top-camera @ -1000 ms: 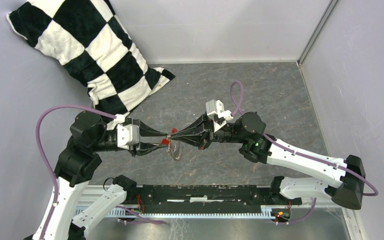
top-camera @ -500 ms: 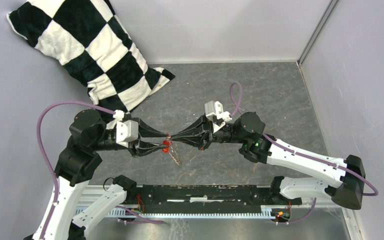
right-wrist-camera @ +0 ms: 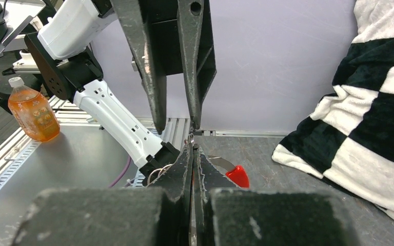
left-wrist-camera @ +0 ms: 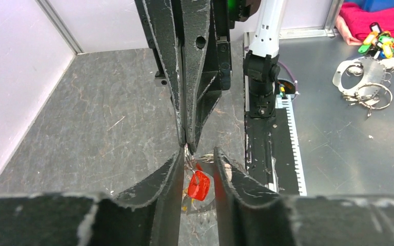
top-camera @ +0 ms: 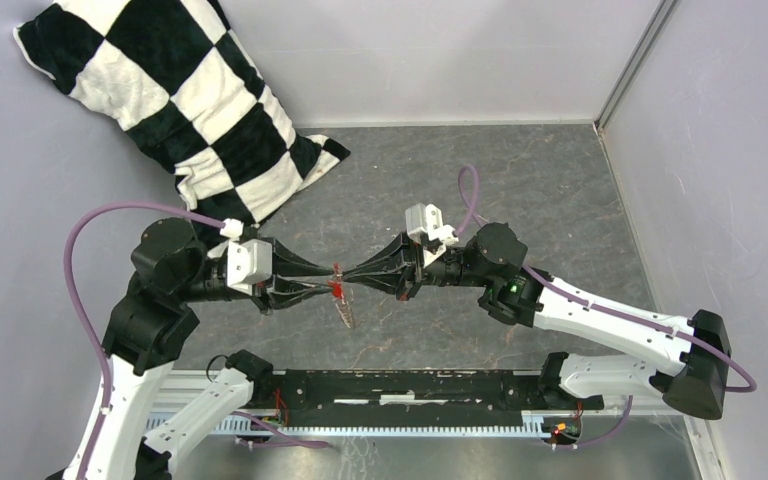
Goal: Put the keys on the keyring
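Observation:
My two grippers meet tip to tip above the middle of the floor. My right gripper (top-camera: pixel 346 278) is shut, with the thin metal keyring (left-wrist-camera: pixel 187 154) pinched at its tips (right-wrist-camera: pixel 192 145). Loops of ring wire (right-wrist-camera: pixel 156 173) show beside its fingers. The red key (left-wrist-camera: pixel 199 185) hangs from the ring, between the fingers of my left gripper (left-wrist-camera: pixel 197 154), which stand a little apart and do not grip it. The red key also shows in the top view (top-camera: pixel 335 290) and the right wrist view (right-wrist-camera: pixel 237 176). A speck of yellow (left-wrist-camera: pixel 185 207) shows below the red key. My left gripper (top-camera: pixel 334 281) is open.
A black-and-white chequered pillow (top-camera: pixel 190 100) leans in the back left corner. The black rail (top-camera: pixel 410 385) runs along the near edge. Off the table lie spare rings and coloured keys (left-wrist-camera: pixel 369 82) and an orange bottle (right-wrist-camera: pixel 31 110).
My left arm has drawn back a little to the left and its fingers have come nearer together round the red key. The hanging ring has swung edge-on. The right gripper stays shut.

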Tool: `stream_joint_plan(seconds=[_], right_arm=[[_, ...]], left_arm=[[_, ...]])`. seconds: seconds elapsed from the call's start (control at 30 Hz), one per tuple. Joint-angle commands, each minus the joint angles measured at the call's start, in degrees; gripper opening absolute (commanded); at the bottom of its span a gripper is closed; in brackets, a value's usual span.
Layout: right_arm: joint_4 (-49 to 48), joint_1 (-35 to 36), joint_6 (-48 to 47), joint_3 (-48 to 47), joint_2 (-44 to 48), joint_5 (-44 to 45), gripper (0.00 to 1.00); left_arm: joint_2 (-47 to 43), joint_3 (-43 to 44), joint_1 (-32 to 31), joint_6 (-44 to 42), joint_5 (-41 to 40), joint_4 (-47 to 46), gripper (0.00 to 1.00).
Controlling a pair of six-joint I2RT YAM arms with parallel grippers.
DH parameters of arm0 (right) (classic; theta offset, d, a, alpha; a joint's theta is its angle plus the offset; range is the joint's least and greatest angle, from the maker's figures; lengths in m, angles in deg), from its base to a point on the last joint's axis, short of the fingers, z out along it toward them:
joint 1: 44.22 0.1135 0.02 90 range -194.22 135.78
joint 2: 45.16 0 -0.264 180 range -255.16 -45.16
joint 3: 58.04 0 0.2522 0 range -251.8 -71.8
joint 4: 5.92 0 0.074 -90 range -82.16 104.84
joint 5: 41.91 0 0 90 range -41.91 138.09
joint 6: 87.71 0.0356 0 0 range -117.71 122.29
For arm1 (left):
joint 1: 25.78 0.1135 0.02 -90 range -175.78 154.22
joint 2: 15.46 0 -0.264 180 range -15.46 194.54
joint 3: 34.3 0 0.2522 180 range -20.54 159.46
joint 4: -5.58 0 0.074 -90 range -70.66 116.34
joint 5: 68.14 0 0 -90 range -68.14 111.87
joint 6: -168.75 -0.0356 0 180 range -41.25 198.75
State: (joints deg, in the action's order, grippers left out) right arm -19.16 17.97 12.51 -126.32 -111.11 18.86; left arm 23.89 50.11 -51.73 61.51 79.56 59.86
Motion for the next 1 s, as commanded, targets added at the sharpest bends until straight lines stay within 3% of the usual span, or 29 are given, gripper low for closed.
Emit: stream_joint_plan(seconds=[0.0,0.2,0.63,0.77,0.83,0.97], right_arm=[[-2.4,-0.1,-0.4,-2.9,0.2,0.6,0.01],[-2.3,-0.1,-0.4,-2.7,0.2,0.5,0.01],[-2.4,-0.1,-0.3,-2.7,0.5,0.5,0.01],[-2.4,-0.1,-0.3,-2.4,0.5,0.5,0.00],[-2.3,-0.1,-0.3,-2.4,0.5,0.6,0.04],[0.6,-0.2,-1.1,-3.2,0.6,2.5,0.24]], left_arm=[[0.5,0.1,0.0,-0.9,-2.1,-1.7,0.28],[1.1,0.4,0.0,0.7,-5.1,-2.5,0.19],[1.6,-0.9,0.0,-1.5,-0.1,-0.4,0.14],[2.3,-0.9,0.0,-1.9,-0.7,-0.4,0.05],[2.6,-1.0,0.0,-2.1,-0.5,-0.3,0.02],[3.1,-1.5,0.0,-2.8,0.2,-0.3,0.02]])
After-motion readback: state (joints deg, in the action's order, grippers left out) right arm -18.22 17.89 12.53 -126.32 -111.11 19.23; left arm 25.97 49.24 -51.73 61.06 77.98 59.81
